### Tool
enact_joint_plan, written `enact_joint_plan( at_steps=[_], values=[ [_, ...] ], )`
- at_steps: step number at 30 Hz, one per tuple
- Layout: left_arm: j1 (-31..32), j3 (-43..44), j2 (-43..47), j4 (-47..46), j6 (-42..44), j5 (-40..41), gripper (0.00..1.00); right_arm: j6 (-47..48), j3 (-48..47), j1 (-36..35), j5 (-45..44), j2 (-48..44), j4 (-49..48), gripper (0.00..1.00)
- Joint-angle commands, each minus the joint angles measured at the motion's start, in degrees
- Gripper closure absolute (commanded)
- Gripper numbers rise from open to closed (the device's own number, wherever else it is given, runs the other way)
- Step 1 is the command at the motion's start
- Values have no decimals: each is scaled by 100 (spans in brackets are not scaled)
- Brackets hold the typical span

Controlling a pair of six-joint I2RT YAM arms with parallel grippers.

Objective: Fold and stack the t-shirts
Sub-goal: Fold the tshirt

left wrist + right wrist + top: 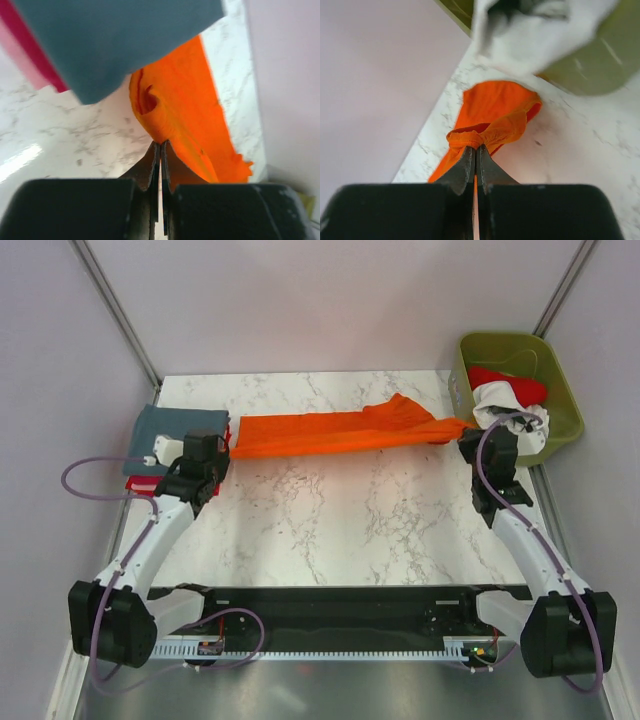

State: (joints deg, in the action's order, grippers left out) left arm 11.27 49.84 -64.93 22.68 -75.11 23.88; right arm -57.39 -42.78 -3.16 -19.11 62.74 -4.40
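The bright orange t-shirt (pixel 340 432) is stretched in a long band across the far part of the table. My left gripper (pixel 226 440) is shut on its left end (pixel 170 115). My right gripper (pixel 468 432) is shut on its right end (pixel 487 125), bunched at the fingertips. A folded grey-blue t-shirt (pixel 175 425) lies on a red one (pixel 140 483) at the far left, close above the left gripper in its wrist view (pixel 110 40). A red t-shirt (pixel 510 383) and a white one (pixel 505 405) lie in the bin.
The olive-green plastic bin (pixel 555 375) stands at the far right corner, just beyond my right gripper; it also shows in the right wrist view (pixel 600 65). Walls close the table at the back and sides. A black rail (pixel 340 600) runs along the near edge.
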Motion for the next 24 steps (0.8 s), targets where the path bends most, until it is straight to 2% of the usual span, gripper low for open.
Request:
enact_joint_plan(
  at_steps=[1, 4, 8, 16, 24],
  values=[
    [-46, -475, 129, 360, 155, 188, 98, -177, 621, 35, -242, -341, 388, 100],
    [-54, -651, 287, 360, 198, 231, 98, -28, 780, 35, -312, -613, 423, 100],
    [-46, -450, 497, 395, 444, 337, 98, 148, 588, 35, -462, -868, 967, 100],
    [-46, -317, 648, 518, 559, 337, 98, 114, 394, 35, -400, -1115, 1267, 100],
    [-46, -879, 990, 580, 410, 161, 98, -264, 920, 43, -295, -1431, 1556, 100]
  ],
)
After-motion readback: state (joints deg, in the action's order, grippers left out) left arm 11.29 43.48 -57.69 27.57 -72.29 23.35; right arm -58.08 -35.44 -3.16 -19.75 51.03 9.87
